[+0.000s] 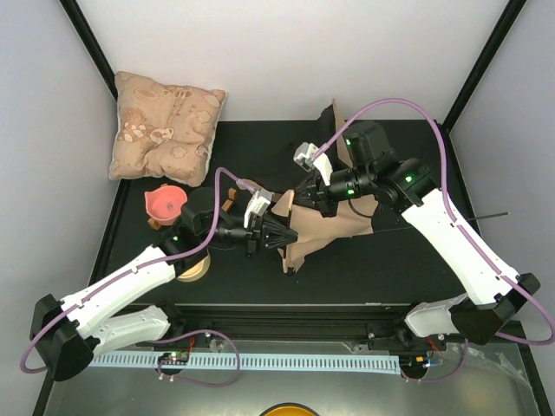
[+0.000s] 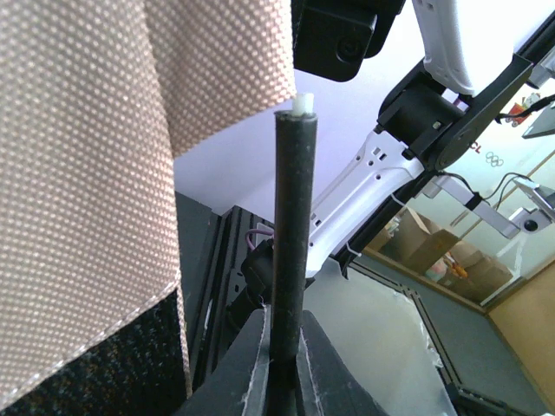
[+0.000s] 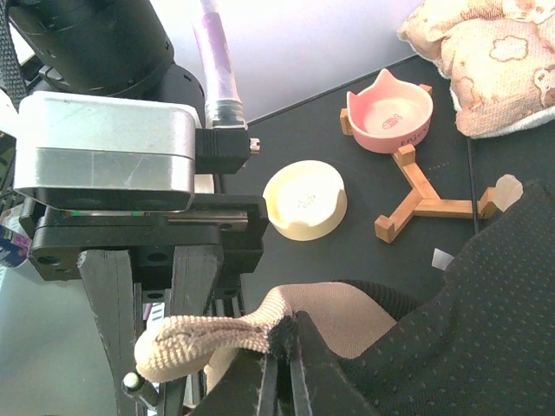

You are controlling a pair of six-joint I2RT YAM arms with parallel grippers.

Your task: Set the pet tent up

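The pet tent (image 1: 323,227) lies crumpled mid-table, tan canvas with black lining. My left gripper (image 1: 279,236) is shut on a thin black pole (image 2: 291,225) near its white-tipped end (image 2: 302,104), beside hanging tan canvas (image 2: 87,165). My right gripper (image 1: 301,198) is shut on the tent's tan fabric edge (image 3: 227,333), where it meets the black dotted lining (image 3: 468,329). The two grippers are close together, and the left gripper's fingers (image 3: 113,303) stand just left of the pinched fabric. The pole tip (image 3: 130,380) shows below the fabric end.
A puffy beige cushion (image 1: 165,126) lies at the back left. A pink cat bowl (image 3: 390,113) sits on a wooden stand (image 3: 421,198), and a yellow bowl (image 3: 305,199) stands near it. Another pole end (image 1: 490,214) sticks out at the right.
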